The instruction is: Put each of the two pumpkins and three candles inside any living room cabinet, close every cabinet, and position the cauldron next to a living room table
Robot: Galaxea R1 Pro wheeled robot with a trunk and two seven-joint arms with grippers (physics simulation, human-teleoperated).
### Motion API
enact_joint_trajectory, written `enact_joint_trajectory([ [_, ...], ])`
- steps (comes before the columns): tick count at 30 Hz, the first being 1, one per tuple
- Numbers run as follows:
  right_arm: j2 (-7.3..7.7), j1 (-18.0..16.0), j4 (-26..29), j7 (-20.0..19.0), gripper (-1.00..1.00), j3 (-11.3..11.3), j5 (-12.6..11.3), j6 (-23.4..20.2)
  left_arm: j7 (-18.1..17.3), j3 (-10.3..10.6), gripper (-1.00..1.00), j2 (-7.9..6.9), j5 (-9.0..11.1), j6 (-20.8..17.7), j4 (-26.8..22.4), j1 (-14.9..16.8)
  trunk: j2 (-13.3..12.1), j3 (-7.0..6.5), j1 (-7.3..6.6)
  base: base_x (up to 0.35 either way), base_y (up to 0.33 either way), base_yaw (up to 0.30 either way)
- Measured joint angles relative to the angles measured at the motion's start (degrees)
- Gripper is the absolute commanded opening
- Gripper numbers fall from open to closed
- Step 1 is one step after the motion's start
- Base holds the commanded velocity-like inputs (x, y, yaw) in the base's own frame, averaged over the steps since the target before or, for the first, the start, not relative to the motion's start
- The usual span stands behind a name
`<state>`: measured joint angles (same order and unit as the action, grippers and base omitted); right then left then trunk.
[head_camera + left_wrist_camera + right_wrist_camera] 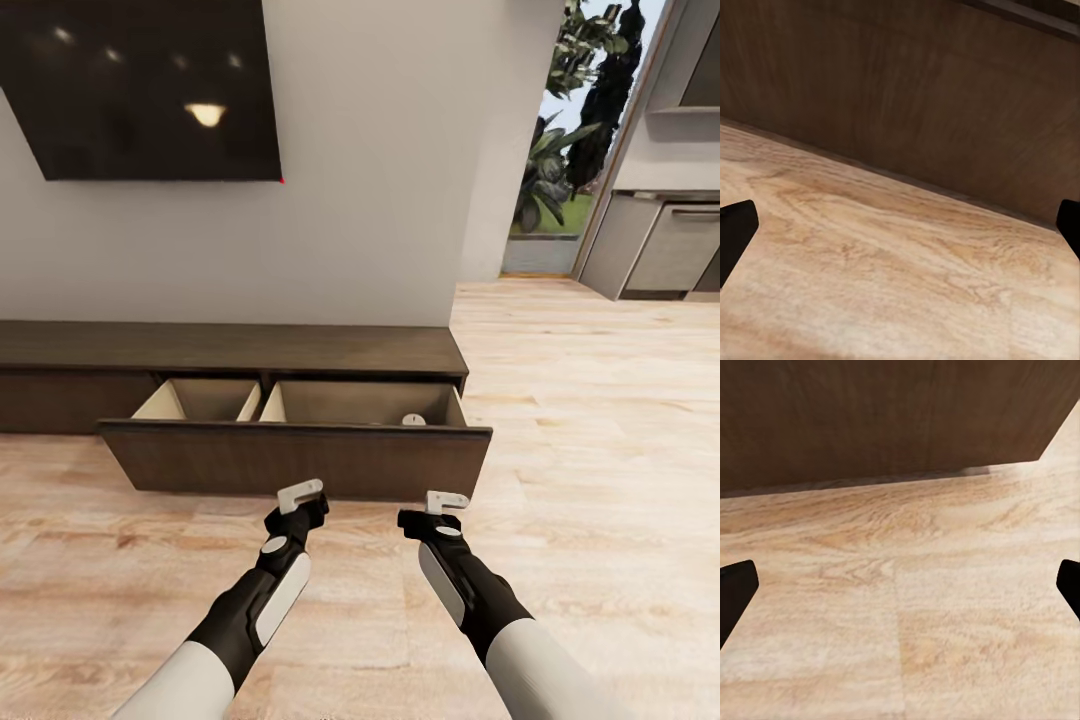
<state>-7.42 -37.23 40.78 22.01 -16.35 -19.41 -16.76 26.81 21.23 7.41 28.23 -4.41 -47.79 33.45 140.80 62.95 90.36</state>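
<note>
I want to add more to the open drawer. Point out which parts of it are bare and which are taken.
The open drawer of the cabinet has two pale compartments. The left one looks bare. The right one is bare along its left and middle; a small grey candle sits near its front right corner. Both grippers, left and right, hang over floor before the drawer front.

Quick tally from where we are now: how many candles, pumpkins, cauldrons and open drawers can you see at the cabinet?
Candles: 1, a pale top just showing in the open drawer's right compartment
Pumpkins: 0
Cauldrons: 0
Open drawers: 1, on the cabinet
Total: 2
Part of the drawer's inside is hidden behind its front.
</note>
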Motion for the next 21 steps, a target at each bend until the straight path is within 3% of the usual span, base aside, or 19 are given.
enact_joint_trajectory([
  [6, 0.0, 0.0, 0.0, 0.0, 1.0, 0.0, 0.0, 0.0, 0.0, 0.0, 1.0, -0.03, 0.0, 0.1, 0.0, 0.0, 2.4, 1.08, 1.32, 0.0, 0.0, 0.0],
  [15, 0.08, 0.0, 0.0, 0.1, 1.0, 0.1, 0.0, 0.1, 0.0, 0.0, 1.0, -0.07, -0.1, 0.1, 0.0, 0.0, 2.4, 1.3, 1.35, 0.001, 0.0, 0.0],
  [21, 0.09, 0.0, -0.1, 0.1, 1.0, 0.1, -0.1, 3.8, 0.0, 0.0, 1.0, -0.08, -0.3, 0.2, 0.5, 0.0, 2.4, 1.3, 1.32, 0.242, 0.0, 0.0],
])
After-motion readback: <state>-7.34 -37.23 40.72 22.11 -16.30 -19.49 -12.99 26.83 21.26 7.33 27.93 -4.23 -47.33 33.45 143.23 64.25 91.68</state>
